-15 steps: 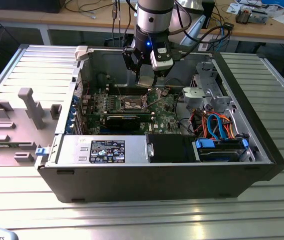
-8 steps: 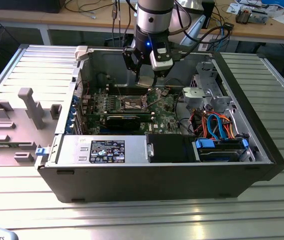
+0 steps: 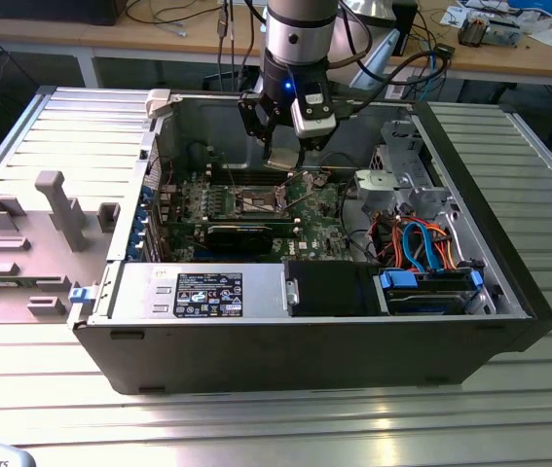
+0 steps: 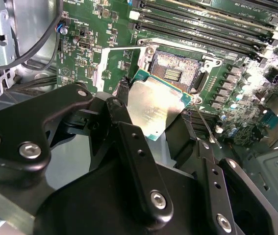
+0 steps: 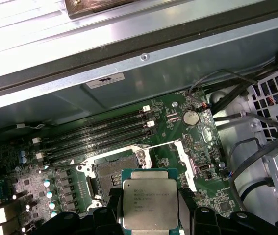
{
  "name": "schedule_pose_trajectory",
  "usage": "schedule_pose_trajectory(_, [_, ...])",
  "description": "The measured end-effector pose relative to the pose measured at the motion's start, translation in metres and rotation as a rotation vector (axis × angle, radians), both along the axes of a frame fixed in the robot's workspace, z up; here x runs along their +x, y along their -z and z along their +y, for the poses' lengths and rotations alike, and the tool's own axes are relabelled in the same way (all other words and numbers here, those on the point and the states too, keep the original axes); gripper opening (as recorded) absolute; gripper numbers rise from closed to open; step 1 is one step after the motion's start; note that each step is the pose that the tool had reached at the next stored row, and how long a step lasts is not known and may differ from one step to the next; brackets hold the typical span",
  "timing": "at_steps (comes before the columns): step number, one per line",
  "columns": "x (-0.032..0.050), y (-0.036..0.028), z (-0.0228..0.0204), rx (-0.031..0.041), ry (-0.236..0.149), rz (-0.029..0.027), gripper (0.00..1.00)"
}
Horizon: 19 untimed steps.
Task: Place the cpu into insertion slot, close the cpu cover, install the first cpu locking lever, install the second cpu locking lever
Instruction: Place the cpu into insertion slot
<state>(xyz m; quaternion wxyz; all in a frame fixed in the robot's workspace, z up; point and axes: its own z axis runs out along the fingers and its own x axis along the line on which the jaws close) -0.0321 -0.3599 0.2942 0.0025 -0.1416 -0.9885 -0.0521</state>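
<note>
Exterior view: your claw (image 3: 283, 158) is hovering just above the insertion slot (image 3: 256, 201). Second wrist view: it is clamping the cpu (image 4: 153, 110) by two edges, and the cpu is hiding the slot's near corner. First wrist view: the cpu is sitting offset from the slot; lowering it askew could bend contacts.
</note>
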Motion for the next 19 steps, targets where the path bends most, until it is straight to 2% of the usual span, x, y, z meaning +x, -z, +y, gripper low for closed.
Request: schedule_pose_trajectory(19, [0.0, 0.0005, 0.0, -0.0001, 0.012, 0.0, 0.54])
